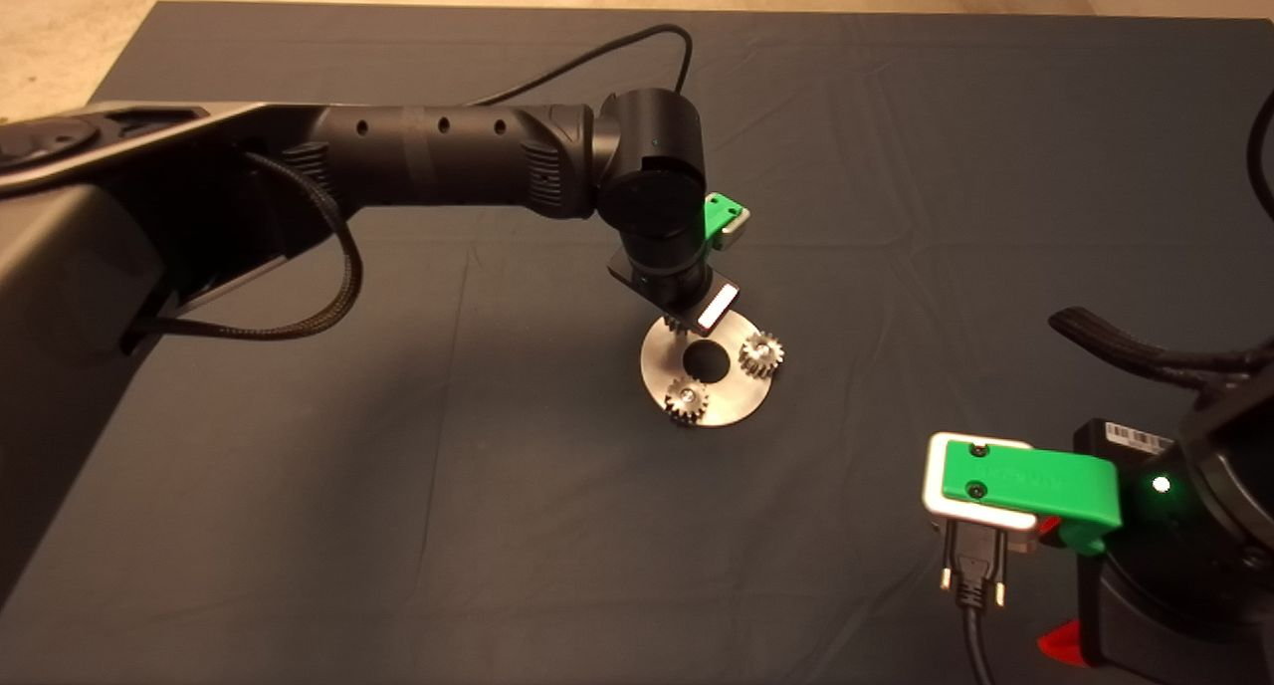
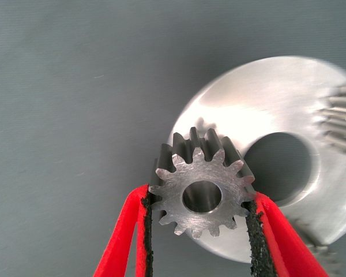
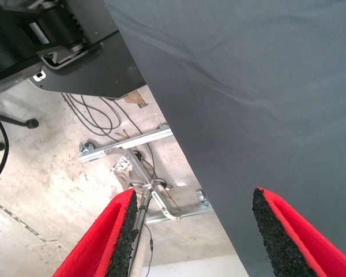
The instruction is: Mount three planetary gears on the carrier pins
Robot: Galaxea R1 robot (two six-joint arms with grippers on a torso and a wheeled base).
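Red fingers (image 2: 130,231) of left gripper (image 2: 199,231) pinching planetary gear (image 2: 200,193) over carrier disc (image 1: 662,351) at frame centre; right gripper (image 3: 193,231) idling open, lower right

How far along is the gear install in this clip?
Two planetary gears already sit on the carrier disc. The third gear is clamped in the left end effector above the disc's far rim; its pin isn't visible. Left: seat it and release. The right end effector waits open at the mat's lower right.
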